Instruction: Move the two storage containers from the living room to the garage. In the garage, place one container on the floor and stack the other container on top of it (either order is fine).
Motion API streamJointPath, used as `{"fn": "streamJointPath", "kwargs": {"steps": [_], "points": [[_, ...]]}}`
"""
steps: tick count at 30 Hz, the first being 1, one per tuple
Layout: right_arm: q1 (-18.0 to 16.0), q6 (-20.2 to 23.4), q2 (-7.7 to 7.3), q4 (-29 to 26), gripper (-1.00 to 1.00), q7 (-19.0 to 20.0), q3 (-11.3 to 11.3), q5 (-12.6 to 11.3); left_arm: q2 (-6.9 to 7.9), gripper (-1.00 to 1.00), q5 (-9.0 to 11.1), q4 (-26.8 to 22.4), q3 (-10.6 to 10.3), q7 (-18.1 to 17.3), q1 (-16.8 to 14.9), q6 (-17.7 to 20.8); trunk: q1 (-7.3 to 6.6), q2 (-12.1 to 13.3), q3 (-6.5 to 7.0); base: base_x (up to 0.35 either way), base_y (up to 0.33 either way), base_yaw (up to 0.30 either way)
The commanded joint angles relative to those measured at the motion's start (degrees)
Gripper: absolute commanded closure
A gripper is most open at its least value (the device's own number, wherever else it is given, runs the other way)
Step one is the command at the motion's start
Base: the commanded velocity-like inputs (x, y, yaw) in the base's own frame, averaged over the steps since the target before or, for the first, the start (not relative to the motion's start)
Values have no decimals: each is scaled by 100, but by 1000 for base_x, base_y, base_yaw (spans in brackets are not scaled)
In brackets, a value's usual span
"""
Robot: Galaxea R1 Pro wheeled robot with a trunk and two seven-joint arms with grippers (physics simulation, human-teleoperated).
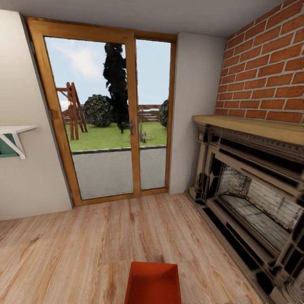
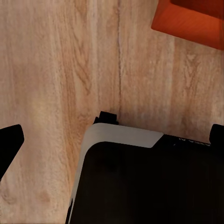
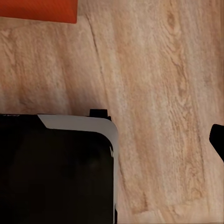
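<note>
A red-orange open-top storage container (image 1: 153, 282) sits on the light wood planks at the bottom centre of the head view, just ahead of my base. One of its corners appears in the left wrist view (image 2: 191, 21) and an edge in the right wrist view (image 3: 37, 10). My left gripper (image 2: 112, 137) hangs open over the planks, with dark fingertips (image 2: 9, 142) at both frame edges and nothing between them. My right gripper (image 3: 112, 140) is also open and empty; one fingertip (image 3: 218, 140) shows, while the other is lost against my black base. The garage is out of view.
A wood-framed glass double door (image 1: 112, 118) stands straight ahead, with a garden behind it. A stone fireplace (image 1: 253, 198) under a brick wall (image 1: 270, 67) lines the right side. A small white shelf (image 1: 14, 139) juts from the left wall. My black base (image 2: 149, 182) is below both grippers.
</note>
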Motion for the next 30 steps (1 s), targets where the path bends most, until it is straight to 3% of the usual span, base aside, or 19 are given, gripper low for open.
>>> {"fn": "streamJointPath", "kwargs": {"steps": [1,8,30], "points": [[-9,-31,1,18,-100,-9,48,-42,0,-100,44,0,-49,14,-3,-13,1,-7,-9,0,0,-225],[-9,-31,1,18,-100,-9,51,-43,0,-100,44,0,-49,12,-2,-13,1,-7,-9,0,0,-125],[-9,-13,16,18,-100,-7,51,-29,0,-100,52,0,-48,17,-3,-13,1,-7,-20,0,0,-5]]}}
